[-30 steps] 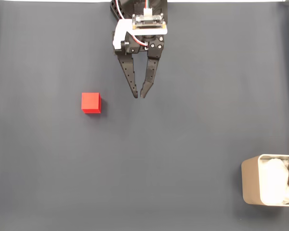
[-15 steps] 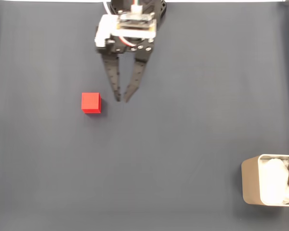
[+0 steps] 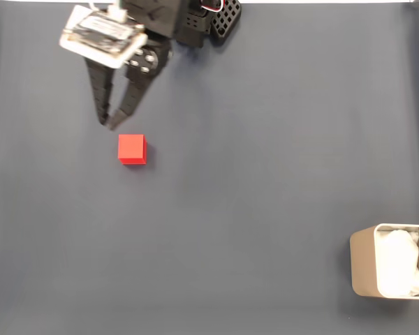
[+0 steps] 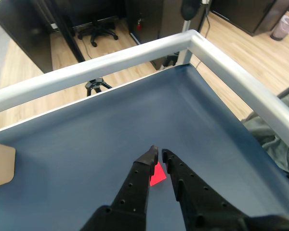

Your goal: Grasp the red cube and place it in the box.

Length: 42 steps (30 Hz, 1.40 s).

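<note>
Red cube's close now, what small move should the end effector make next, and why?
Probably open the jaws, then ease down over the red cube. In the fixed view the end effector sits just up and left of the cube with its tips nearly together, too narrow to straddle it. In the wrist view the cube peeks out between and just beyond the fingertips.

Arm angled toward upper left in fixed view; hand (image 3: 109, 123) empty, fingertips nearly touching.

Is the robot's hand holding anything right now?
No. The hand is nearly closed on nothing, its tips just above and left of the red cube, which sits on the table in the fixed view.
</note>
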Each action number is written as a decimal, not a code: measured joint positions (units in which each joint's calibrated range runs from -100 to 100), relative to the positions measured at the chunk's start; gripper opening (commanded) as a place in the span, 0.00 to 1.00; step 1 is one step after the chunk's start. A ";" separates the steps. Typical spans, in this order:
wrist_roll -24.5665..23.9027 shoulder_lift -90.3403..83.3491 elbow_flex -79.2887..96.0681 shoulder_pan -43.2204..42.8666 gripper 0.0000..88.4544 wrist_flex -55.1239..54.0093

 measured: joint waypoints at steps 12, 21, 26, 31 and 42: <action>-0.63 -0.26 -1.08 9.72 0.15 7.24; 0.20 -4.08 5.70 11.57 0.30 7.64; 1.17 -5.91 8.77 11.50 0.37 7.64; 2.44 -7.90 13.29 11.42 0.41 5.57; 5.18 -9.73 26.22 10.31 0.47 -6.05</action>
